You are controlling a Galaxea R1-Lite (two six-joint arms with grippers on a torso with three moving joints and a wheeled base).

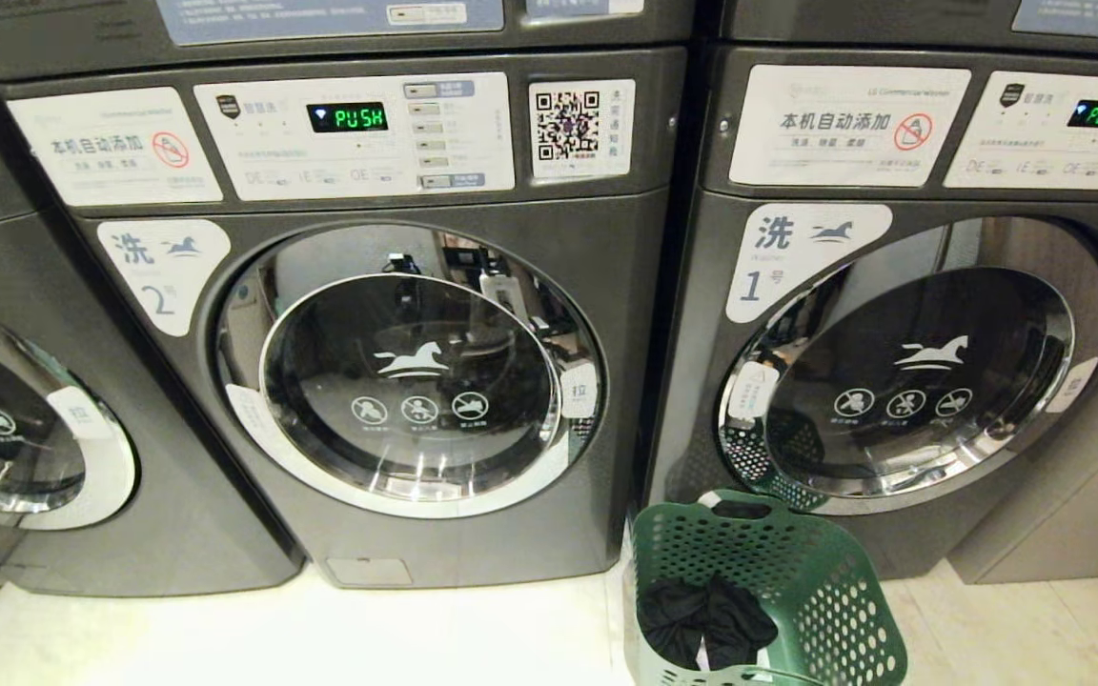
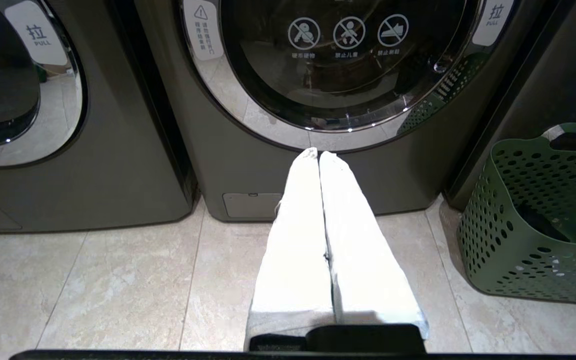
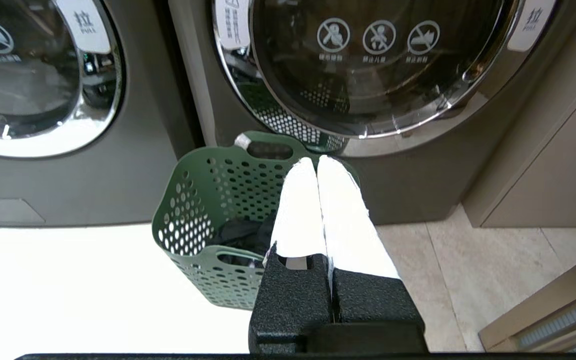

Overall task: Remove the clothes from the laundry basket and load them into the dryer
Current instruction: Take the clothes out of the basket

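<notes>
**Laundry loading: opening state, nothing yet moved**

The green laundry basket (image 1: pixel 763 586) stands on the floor between machine no. 2 (image 1: pixel 411 381) on the left and machine no. 1 (image 1: pixel 902 381) on the right, just before the lower left of no. 1. The dark clothes (image 1: pixel 706 619) lie bunched in its bottom. Both round doors appear closed, so by judgement the whole task remains: open a door, lift the clothes out, load them.

The head view shows both control panels and the basket's contents, but neither arm. The left wrist view alone shows the left gripper (image 2: pixel 318 152), fingers pressed together and empty, aimed at the foot of no. 2, with the basket off to its right. The right wrist view shows the right gripper (image 3: pixel 317 159), likewise closed on nothing, its tips by the far right rim of the basket in that view.
</notes>
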